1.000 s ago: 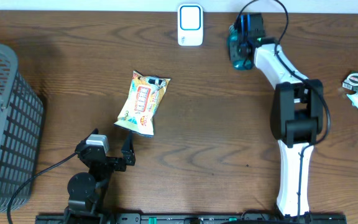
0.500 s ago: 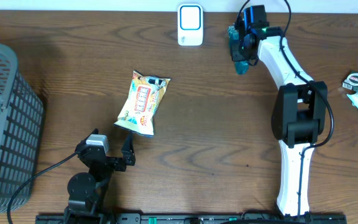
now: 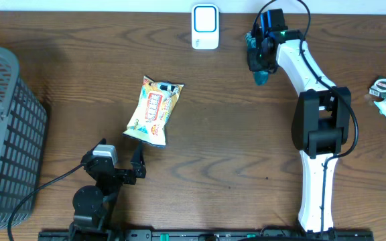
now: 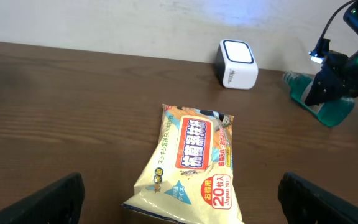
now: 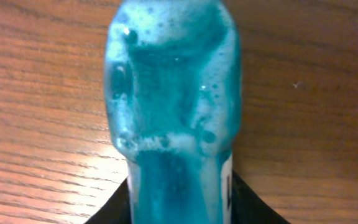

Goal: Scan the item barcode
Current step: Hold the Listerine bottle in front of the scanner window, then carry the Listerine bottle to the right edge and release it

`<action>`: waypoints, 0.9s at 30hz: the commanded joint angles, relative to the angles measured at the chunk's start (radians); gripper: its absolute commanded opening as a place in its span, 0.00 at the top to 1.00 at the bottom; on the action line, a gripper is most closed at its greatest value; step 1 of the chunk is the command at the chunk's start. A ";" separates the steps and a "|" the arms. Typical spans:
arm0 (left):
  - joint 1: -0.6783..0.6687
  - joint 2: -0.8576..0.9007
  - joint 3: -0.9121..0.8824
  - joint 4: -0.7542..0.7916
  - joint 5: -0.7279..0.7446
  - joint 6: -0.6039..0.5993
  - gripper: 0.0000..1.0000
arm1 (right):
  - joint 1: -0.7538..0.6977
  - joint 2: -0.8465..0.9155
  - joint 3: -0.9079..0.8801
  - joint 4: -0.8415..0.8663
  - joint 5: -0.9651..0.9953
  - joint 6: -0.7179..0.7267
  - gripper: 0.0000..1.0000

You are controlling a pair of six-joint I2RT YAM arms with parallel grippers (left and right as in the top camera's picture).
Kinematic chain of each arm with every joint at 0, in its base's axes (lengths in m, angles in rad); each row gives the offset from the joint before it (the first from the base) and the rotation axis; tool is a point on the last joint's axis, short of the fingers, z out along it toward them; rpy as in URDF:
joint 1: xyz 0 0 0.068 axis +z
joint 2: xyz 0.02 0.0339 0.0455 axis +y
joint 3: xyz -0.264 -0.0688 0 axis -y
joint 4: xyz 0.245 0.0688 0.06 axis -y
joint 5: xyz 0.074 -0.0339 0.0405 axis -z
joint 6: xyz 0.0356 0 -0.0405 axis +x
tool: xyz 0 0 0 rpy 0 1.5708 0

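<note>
Overhead: right gripper (image 3: 259,57) grips blue bottle (image 3: 261,75) — near the white scanner (image 3: 205,27)

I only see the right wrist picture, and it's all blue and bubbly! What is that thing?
Observer: It's a teal bottle, gripped by the right gripper near the table's far edge.
Child: Is the scanner nearby?
Observer: Yes, the white scanner stands to the bottle's left, apart from it.
Child: What's the other arm doing?
Observer: The left gripper is open and holds nothing; a yellow wipes pack lies flat just ahead of it.
</note>
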 commanded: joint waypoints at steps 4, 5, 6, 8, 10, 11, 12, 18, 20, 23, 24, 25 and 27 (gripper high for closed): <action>0.004 -0.002 -0.016 -0.024 0.006 0.010 0.02 | 0.009 0.083 -0.065 -0.056 -0.010 -0.005 0.99; 0.004 -0.002 -0.016 -0.024 0.006 0.010 0.02 | 0.009 0.079 -0.058 -0.074 -0.010 -0.006 0.99; 0.004 -0.002 -0.016 -0.024 0.006 0.010 0.02 | 0.009 0.074 -0.051 -0.091 -0.011 -0.006 0.99; 0.004 -0.002 -0.016 -0.024 0.006 0.010 0.02 | 0.009 0.054 -0.038 -0.126 -0.012 -0.022 0.99; 0.004 -0.002 -0.016 -0.024 0.006 0.010 0.02 | 0.009 0.021 -0.034 -0.150 -0.033 -0.067 0.99; 0.004 -0.002 -0.016 -0.024 0.006 0.010 0.02 | 0.008 -0.002 -0.034 -0.164 -0.058 -0.098 0.99; 0.004 -0.002 -0.016 -0.024 0.006 0.010 0.02 | 0.008 -0.027 -0.034 -0.181 -0.097 -0.141 0.99; 0.004 -0.002 -0.016 -0.024 0.006 0.010 0.02 | -0.027 -0.156 -0.034 -0.377 -0.415 -0.471 0.99; 0.004 -0.002 -0.016 -0.024 0.006 0.010 0.02 | -0.045 -0.180 -0.034 -0.435 -0.494 -0.557 0.99; 0.004 -0.002 -0.016 -0.024 0.006 0.010 0.02 | -0.070 -0.196 -0.034 -0.475 -0.538 -0.608 0.99; 0.004 -0.002 -0.016 -0.024 0.006 0.010 0.02 | -0.077 -0.198 -0.034 -0.480 -0.537 -0.608 0.99; 0.004 -0.002 -0.016 -0.024 0.006 0.010 0.02 | -0.082 -0.198 -0.034 -0.484 -0.537 -0.608 0.99; 0.004 -0.002 -0.016 -0.024 0.006 0.010 0.02 | -0.090 -0.198 -0.034 -0.492 -0.537 -0.608 0.99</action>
